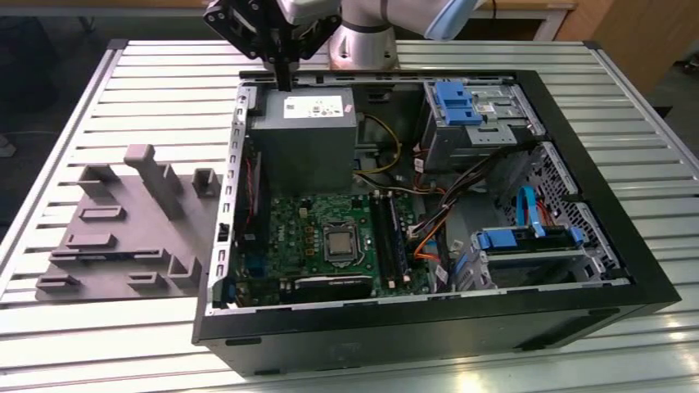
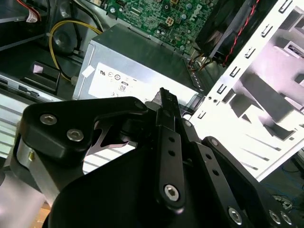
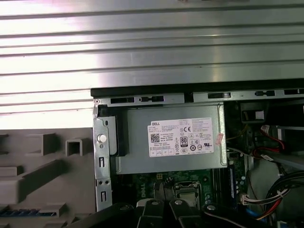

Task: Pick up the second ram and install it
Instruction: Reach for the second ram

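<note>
In the exterior view my gripper (image 1: 284, 80) hangs over the back left corner of the open computer case (image 1: 437, 332). Its thin fingers point down, just above the rear edge of the grey power supply (image 1: 300, 131). The second wrist view shows the gripper (image 2: 166, 95) with its black fingers pressed together, shut, and nothing visible between them. The power supply (image 2: 137, 66) lies right below it. The second ram is in the long slot of the grey fixture. The long black memory slots (image 1: 390, 237) run along the green motherboard (image 1: 322, 237), well away from the gripper.
A grey plastic fixture (image 1: 120, 237) with blocks and posts lies on the slatted metal table, on the exterior view's left of the case. Inside the case are drive cages with blue clips (image 1: 453, 102), loose cables (image 1: 431, 237) and the processor socket (image 1: 340, 243).
</note>
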Robot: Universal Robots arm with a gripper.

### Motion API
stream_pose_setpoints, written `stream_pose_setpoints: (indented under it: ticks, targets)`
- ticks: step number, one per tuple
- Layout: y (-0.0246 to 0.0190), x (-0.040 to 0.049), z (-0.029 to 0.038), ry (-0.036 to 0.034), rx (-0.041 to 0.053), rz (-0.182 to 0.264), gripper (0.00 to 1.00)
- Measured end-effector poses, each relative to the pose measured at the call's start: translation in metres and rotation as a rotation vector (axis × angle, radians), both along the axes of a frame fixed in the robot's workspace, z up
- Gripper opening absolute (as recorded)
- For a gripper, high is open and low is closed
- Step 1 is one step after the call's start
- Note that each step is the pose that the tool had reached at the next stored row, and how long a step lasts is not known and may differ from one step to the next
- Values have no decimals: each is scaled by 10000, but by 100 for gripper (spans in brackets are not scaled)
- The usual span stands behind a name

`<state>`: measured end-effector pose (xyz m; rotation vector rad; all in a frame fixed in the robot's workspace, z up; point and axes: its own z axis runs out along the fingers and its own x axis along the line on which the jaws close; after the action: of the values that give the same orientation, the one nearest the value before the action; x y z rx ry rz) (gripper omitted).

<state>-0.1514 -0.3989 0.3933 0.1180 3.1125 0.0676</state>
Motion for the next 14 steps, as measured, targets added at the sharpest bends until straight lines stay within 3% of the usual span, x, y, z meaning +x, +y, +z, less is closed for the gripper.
stream_pose_setpoints:
  ticks: [14]
  targets:
    - [0, -125, 0, 0, 0, 1, 11]
